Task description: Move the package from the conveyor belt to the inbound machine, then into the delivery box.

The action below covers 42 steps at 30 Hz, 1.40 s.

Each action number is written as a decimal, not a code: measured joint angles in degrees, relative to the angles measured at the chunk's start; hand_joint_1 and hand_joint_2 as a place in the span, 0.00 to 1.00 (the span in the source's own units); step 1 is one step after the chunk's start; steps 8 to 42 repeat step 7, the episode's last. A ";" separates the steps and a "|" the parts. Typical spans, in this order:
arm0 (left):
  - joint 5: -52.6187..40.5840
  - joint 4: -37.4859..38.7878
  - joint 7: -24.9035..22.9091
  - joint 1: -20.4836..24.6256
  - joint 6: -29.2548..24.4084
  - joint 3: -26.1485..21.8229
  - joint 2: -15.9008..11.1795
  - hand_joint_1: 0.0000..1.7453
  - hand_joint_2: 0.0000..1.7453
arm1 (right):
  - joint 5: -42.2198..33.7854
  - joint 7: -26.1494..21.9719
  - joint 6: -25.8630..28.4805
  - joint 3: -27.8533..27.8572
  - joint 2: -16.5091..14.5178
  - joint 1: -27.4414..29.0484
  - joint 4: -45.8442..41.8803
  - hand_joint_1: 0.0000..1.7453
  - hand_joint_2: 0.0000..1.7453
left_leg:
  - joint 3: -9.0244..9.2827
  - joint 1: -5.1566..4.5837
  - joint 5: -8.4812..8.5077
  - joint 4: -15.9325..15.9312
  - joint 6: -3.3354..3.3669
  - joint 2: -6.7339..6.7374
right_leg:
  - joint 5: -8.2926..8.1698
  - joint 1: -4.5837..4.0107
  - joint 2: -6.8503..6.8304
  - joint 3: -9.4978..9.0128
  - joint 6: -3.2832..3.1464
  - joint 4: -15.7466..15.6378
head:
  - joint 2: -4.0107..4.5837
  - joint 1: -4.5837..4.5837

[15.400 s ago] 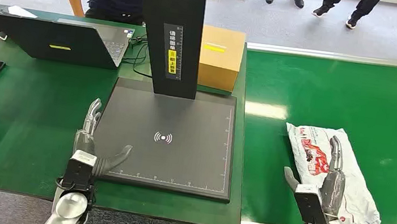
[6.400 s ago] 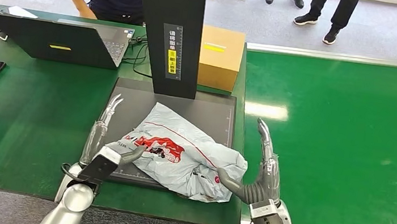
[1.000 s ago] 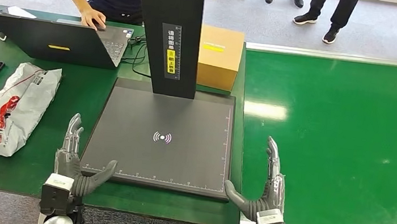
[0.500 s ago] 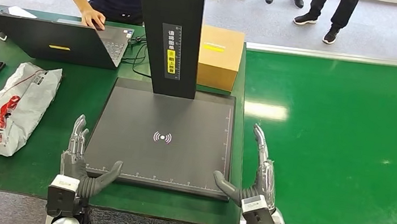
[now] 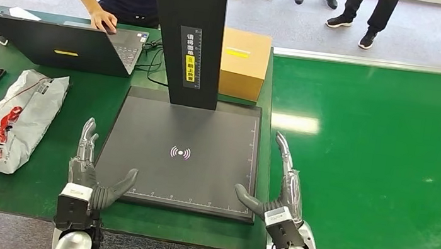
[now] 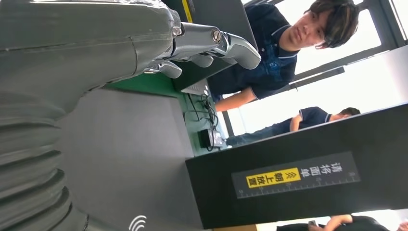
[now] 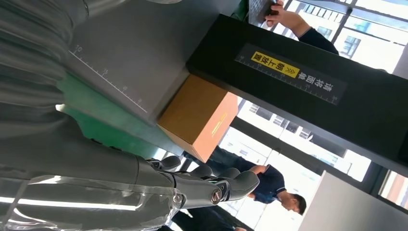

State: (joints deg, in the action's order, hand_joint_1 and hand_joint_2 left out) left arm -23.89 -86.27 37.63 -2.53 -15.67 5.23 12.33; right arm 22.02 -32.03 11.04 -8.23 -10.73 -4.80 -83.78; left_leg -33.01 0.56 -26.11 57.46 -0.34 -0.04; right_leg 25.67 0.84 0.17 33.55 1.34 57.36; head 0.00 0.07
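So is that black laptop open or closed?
Open. The black laptop has its lid raised, its keyboard shows, and a person's hand rests on it.

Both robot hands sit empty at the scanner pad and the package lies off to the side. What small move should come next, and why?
Probably swing the left robot hand toward the package. The package lies on the green table left of the scanner pad, apart from both hands, and the left is nearer than the right robot hand. No delivery box is identifiable.
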 joint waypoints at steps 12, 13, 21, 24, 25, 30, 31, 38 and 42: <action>-1.97 1.38 -1.44 0.79 -3.61 -0.33 -0.02 0.00 1.00 | -1.60 -1.29 0.04 0.14 0.15 -3.67 5.56 0.00 1.00 | 0.01 0.00 0.00 0.00 0.00 0.00 | 0.00 0.00 0.00 0.01 0.00 0.00 | 0.00 0.01; -1.97 1.38 -1.44 0.79 -3.61 -0.33 -0.02 0.00 1.00 | -1.60 -1.29 0.04 0.14 0.15 -3.67 5.56 0.00 1.00 | 0.01 0.00 0.00 0.00 0.00 0.00 | 0.00 0.00 0.00 0.01 0.00 0.00 | 0.00 0.01; -1.97 1.38 -1.44 0.79 -3.61 -0.33 -0.02 0.00 1.00 | -1.60 -1.29 0.04 0.14 0.15 -3.67 5.56 0.00 1.00 | 0.01 0.00 0.00 0.00 0.00 0.00 | 0.00 0.00 0.00 0.01 0.00 0.00 | 0.00 0.01; -1.97 1.38 -1.44 0.79 -3.61 -0.33 -0.02 0.00 1.00 | -1.60 -1.29 0.04 0.14 0.15 -3.67 5.56 0.00 1.00 | 0.01 0.00 0.00 0.00 0.00 0.00 | 0.00 0.00 0.00 0.01 0.00 0.00 | 0.00 0.01; -1.97 1.38 -1.44 0.79 -3.61 -0.33 -0.02 0.00 1.00 | -1.60 -1.29 0.04 0.14 0.15 -3.67 5.56 0.00 1.00 | 0.01 0.00 0.00 0.00 0.00 0.00 | 0.00 0.00 0.00 0.01 0.00 0.00 | 0.00 0.01; -1.97 1.38 -1.44 0.79 -3.61 -0.33 -0.02 0.00 1.00 | -1.60 -1.29 0.04 0.14 0.15 -3.67 5.56 0.00 1.00 | 0.01 0.00 0.00 0.00 0.00 0.00 | 0.00 0.00 0.00 0.01 0.00 0.00 | 0.00 0.01; -1.97 1.38 -1.44 0.79 -3.61 -0.33 -0.02 0.00 1.00 | -1.60 -1.29 0.04 0.14 0.15 -3.67 5.56 0.00 1.00 | 0.01 0.00 0.00 0.00 0.00 0.00 | 0.00 0.00 0.00 0.01 0.00 0.00 | 0.00 0.01; -1.97 1.38 -1.44 0.79 -3.61 -0.33 -0.02 0.00 1.00 | -1.60 -1.29 0.04 0.14 0.15 -3.67 5.56 0.00 1.00 | 0.01 0.00 0.00 0.00 0.00 0.00 | 0.00 0.00 0.00 0.01 0.00 0.00 | 0.00 0.01; -1.97 1.38 -1.44 0.79 -3.61 -0.33 -0.02 0.00 1.00 | -1.60 -1.29 0.04 0.14 0.15 -3.67 5.56 0.00 1.00 | 0.01 0.00 0.00 0.00 0.00 0.00 | 0.00 0.00 0.00 0.01 0.00 0.00 | 0.00 0.01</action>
